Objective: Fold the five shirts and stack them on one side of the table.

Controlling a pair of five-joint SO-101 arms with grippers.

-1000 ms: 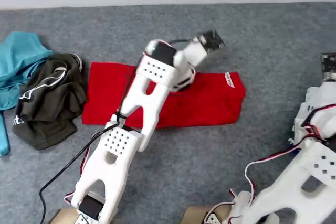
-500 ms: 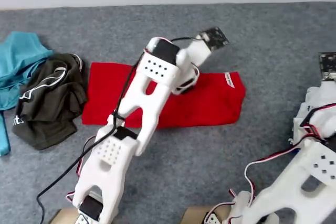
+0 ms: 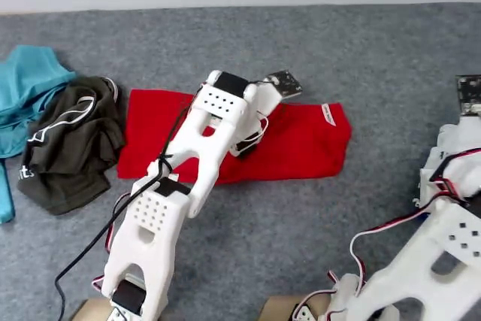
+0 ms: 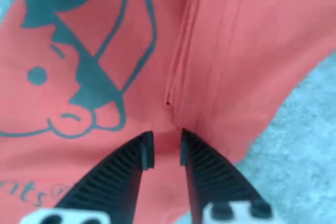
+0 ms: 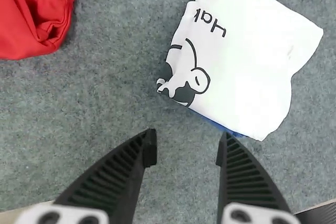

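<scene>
1. Your left gripper (image 4: 163, 148) has its jaws nearly together, pinching a ridge of the red shirt (image 3: 301, 148) — mid-table, lying as a folded strip.
2. Your right gripper (image 5: 184, 150) hangs with jaws apart, near the folded white shirt (image 5: 247, 66).
3. Next, I'd judge: carry the pinched edge toward 3 o'clock — the dark shirt (image 3: 71, 140) and teal shirt (image 3: 26, 88) wait at 9 o'clock.

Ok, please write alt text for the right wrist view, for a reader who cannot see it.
The right gripper hangs open above grey carpet. Just beyond its fingertips lies a folded white shirt with a black print, blue fabric peeking from under it; a red shirt lies farther off.
</scene>
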